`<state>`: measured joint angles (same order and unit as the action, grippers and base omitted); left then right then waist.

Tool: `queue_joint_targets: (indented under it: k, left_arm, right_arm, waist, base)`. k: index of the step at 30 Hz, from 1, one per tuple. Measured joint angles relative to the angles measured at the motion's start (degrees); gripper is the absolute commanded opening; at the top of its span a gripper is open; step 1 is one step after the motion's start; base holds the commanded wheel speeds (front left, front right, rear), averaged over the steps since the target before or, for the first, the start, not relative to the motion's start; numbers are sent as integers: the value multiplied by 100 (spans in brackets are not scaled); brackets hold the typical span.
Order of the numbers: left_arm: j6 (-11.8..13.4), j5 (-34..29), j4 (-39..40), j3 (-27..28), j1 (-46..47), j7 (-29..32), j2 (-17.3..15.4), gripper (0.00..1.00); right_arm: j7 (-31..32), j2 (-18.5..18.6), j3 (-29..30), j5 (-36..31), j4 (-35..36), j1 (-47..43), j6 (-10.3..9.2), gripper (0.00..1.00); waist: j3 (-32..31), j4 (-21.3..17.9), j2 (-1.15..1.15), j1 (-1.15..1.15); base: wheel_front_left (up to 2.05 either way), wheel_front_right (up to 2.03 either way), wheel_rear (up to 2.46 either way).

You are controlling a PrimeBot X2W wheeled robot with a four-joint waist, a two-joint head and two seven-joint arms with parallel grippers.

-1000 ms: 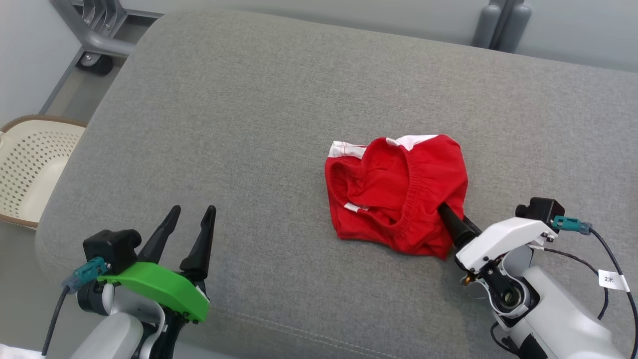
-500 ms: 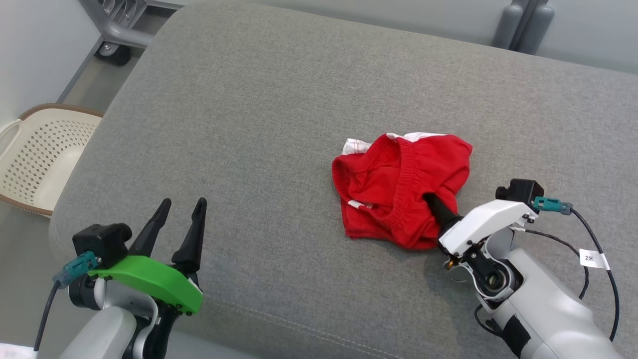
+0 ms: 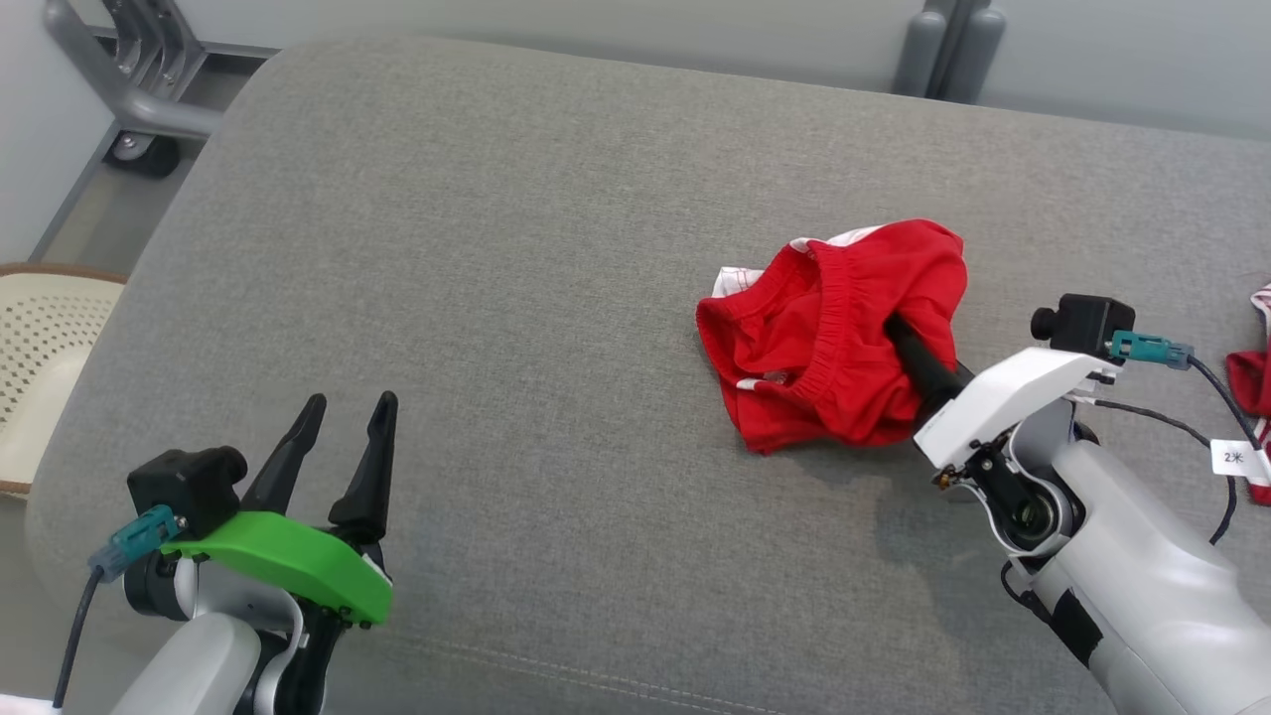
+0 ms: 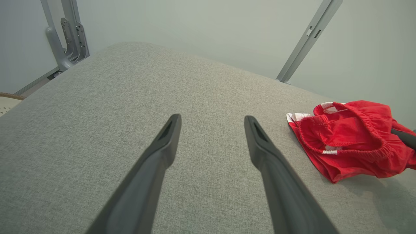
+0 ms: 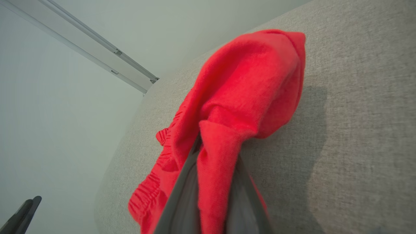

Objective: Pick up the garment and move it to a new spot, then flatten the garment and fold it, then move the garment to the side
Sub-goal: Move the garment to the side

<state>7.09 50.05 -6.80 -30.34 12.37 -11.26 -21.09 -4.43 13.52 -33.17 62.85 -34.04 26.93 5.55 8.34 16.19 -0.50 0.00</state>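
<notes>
The garment (image 3: 824,348) is a pair of red shorts with white trim, crumpled right of the middle of the grey cushion (image 3: 496,248). My right gripper (image 3: 902,336) is shut on its right edge, and the cloth bunches up around the dark fingers. In the right wrist view the red garment (image 5: 247,84) drapes over and between the fingers (image 5: 182,188), partly off the cushion. My left gripper (image 3: 348,405) is open at the lower left, well away from the shorts. From the left wrist the garment (image 4: 351,139) lies to the right of the spread fingers (image 4: 162,146).
A cream perforated basket (image 3: 40,338) stands on the floor past the cushion's left edge. Another red and white cloth (image 3: 1253,377) lies at the right edge. A metal frame with a wheel (image 3: 129,99) stands behind the far left corner.
My right gripper has shut on the garment's right edge and drawn it up, so the cloth is bunched. The head camera has shifted. The left gripper stays open.
</notes>
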Motion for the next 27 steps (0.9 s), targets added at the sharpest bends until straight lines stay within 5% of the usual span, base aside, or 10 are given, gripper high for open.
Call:
queue_joint_targets:
  k: [27]
  left_arm:
    - [0,-192,600,77,-53,-41,-165,100]
  right_arm:
    - [357,1867,134,-494,762,135,-1,0]
  waist:
    - [390,-1424,0,0]
  base:
    - [0,0,0]
